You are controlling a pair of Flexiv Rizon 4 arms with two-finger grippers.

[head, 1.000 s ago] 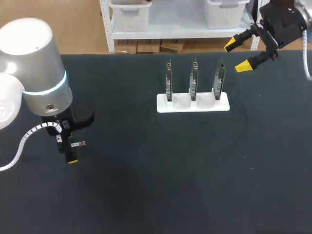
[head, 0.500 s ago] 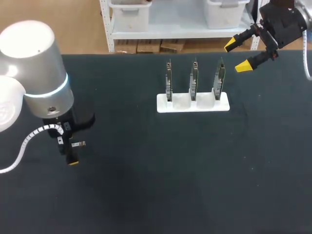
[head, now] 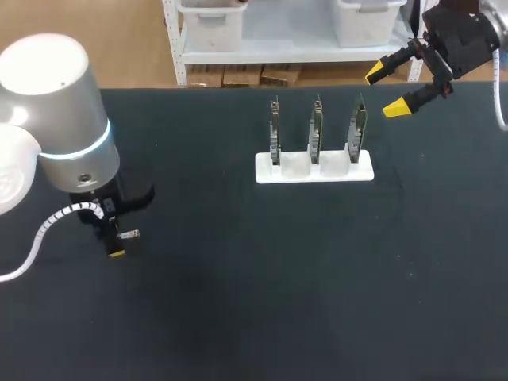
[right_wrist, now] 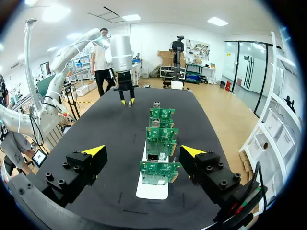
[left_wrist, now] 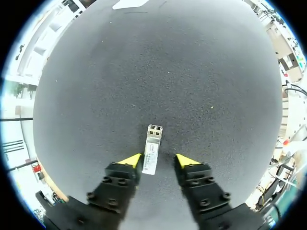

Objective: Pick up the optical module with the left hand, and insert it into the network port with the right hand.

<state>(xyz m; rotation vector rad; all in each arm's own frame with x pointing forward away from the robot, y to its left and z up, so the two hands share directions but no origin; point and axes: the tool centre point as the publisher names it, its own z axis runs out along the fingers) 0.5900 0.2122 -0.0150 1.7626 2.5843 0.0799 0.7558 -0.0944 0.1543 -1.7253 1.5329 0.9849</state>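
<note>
On the tabletop [head: 278, 302] at my left, the optical module [left_wrist: 152, 151] lies flat between the left jaws, spread apart astride it, lined up to pinch its long sides. The right jaws hang open near the upright circuit boards [head: 316, 131], seemingly ready to receive it.

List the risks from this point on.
1. The optical module lies off-centre between the left gripper's open fingers, close to one and slightly skewed; closing may twist or push it rather than clamp it squarely.
2. The right gripper hangs open by the far edge of the table, so a handover is needed; so small a part could slip.
3. The three boards stand close together in the white holder; insertion may knock a neighbouring board.
</note>
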